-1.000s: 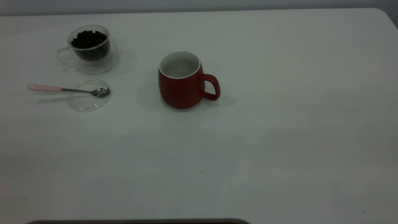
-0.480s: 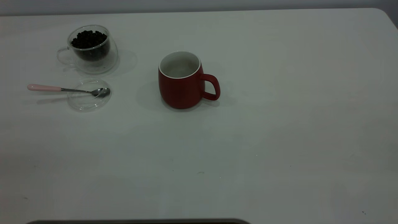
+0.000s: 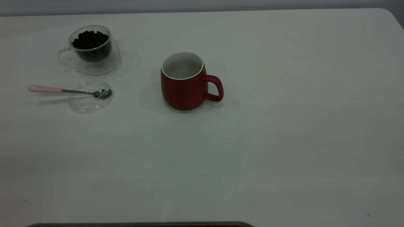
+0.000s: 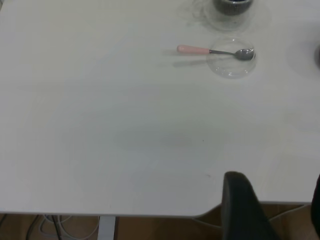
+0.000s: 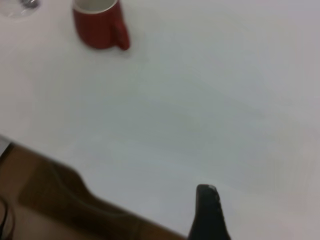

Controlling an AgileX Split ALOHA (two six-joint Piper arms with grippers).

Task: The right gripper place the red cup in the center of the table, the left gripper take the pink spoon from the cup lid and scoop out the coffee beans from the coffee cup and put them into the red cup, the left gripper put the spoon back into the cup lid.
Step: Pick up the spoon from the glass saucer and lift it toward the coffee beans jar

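Observation:
The red cup stands upright and empty near the middle of the table, handle to the right; it also shows in the right wrist view. The coffee cup with coffee beans stands at the back left. The pink spoon lies with its bowl on the cup lid, just in front of the coffee cup, handle pointing left. My left gripper is open and empty at the table's near edge, far from the spoon. Of my right gripper only one black finger shows, with nothing beside it, far from the red cup.
The table's near edge and the floor below show in both wrist views. A dark strip lies along the bottom of the exterior view. Neither arm shows in the exterior view.

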